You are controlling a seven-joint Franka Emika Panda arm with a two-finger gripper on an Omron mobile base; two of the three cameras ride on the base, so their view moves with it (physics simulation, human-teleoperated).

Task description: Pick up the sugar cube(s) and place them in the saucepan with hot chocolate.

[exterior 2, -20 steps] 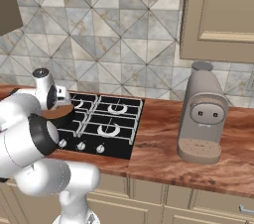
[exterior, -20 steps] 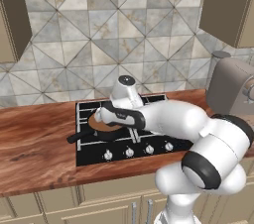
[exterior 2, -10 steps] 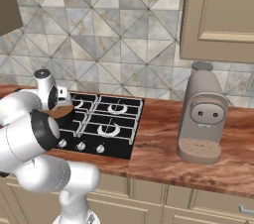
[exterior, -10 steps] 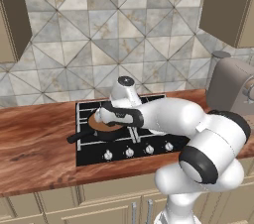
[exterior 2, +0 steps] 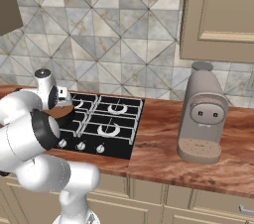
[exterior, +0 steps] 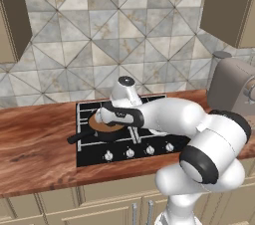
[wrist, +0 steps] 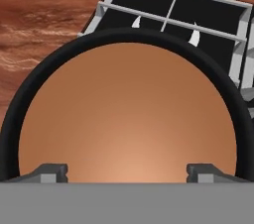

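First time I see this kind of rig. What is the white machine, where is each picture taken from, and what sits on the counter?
The white machine is a robot arm on a mobile base in a simulated kitchen. Two cameras ride on the base behind the arm, one to each side; a third sits on the hand and looks along the gripper. The wooden counter carries a black stovetop and a grey coffee machine. On the stove stands the saucepan with hot chocolate. The hand view looks straight down into its brown liquid, with the two finger tips spread wide and nothing between them. No sugar cube shows in these pictures.

Black pan with smooth brown liquid, black hob, reddish-brown wood-grain counter, grey triangle-patterned tiles, grey coffee machine.
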